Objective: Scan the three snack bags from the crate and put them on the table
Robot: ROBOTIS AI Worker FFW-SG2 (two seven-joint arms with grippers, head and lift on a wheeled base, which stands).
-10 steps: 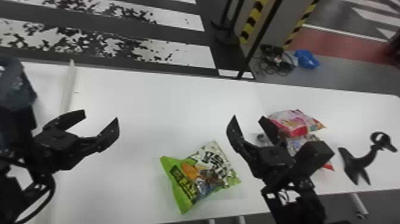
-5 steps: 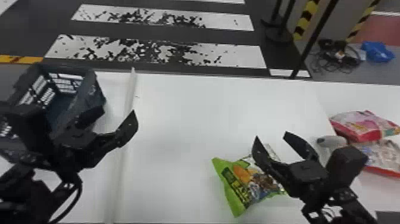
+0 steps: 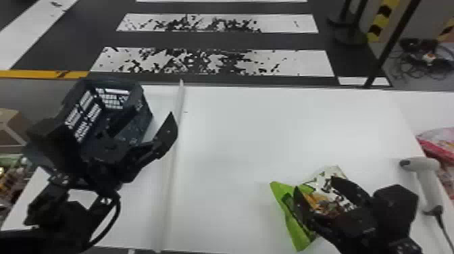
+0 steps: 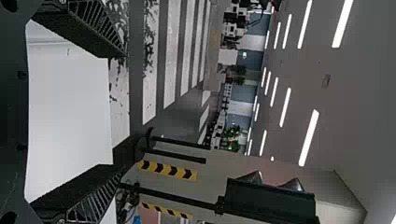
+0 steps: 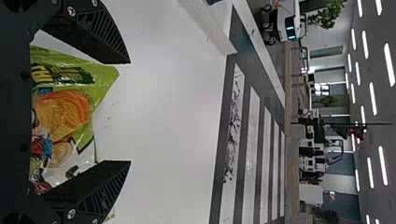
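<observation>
- One green-and-white plastic snack bag lies by the white table's near edge.
- Black right gripper, left gripper: fingers apart.
- Grasping seems next; we close, then scan.

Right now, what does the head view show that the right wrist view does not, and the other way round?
Head view: the left tool, the scanner and a pink snack bag at the right edge.

Right wrist view: ceiling lights and greenery in the room beyond.

Both: the green snack bag with the open right tool over it, the white table and the striped floor.
</observation>
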